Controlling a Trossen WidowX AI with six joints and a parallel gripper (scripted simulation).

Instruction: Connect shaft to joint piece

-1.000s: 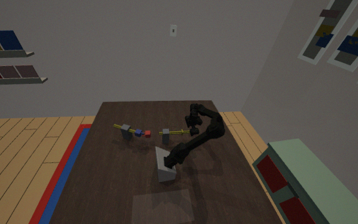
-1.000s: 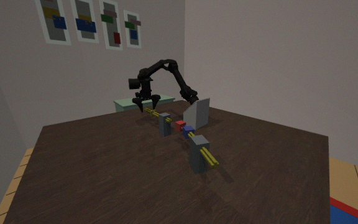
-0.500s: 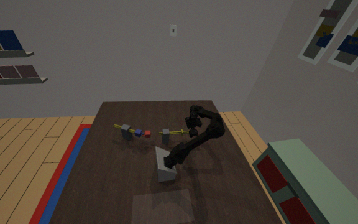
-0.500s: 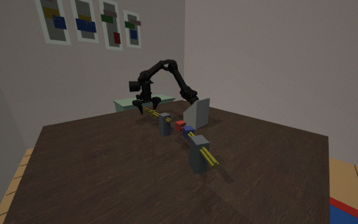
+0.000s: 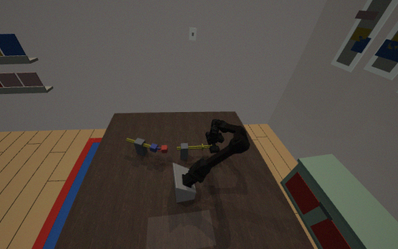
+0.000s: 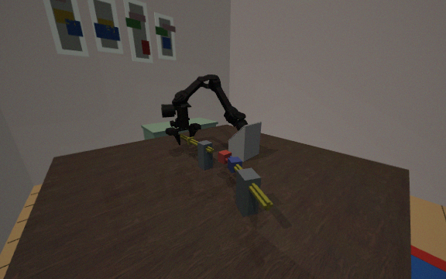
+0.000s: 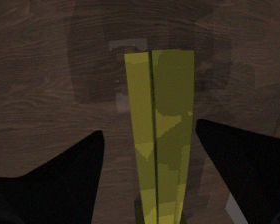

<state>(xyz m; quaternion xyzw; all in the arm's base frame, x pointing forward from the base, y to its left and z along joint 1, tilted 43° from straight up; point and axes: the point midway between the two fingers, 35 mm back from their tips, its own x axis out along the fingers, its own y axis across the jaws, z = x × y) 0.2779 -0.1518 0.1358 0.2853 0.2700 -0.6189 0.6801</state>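
The second shaft (image 5: 197, 147) (image 6: 193, 142) (image 7: 173, 90) is yellow and runs through its grey block (image 5: 184, 152) (image 6: 205, 156). My gripper (image 5: 213, 146) (image 6: 186, 139) (image 7: 151, 131) is open, one finger on each side of the shaft's outer end, and no finger is seen touching it. The first yellow shaft (image 5: 130, 140) (image 6: 261, 197) sits in the other grey block (image 5: 140, 148) (image 6: 246, 198). At its inner end are a blue piece (image 5: 154, 148) (image 6: 235, 164) and the red joint piece (image 5: 164, 149) (image 6: 224, 156). A gap separates red piece and second shaft. The opening is too small to make out.
A pale grey wedge-shaped stand (image 5: 184, 190) (image 6: 252, 141) is at the arm's base, near the second block. The blocks stand on the dark wooden table (image 5: 116, 194) (image 6: 130, 217). A green cabinet (image 5: 344, 180) stands beyond the table's right edge in the top view.
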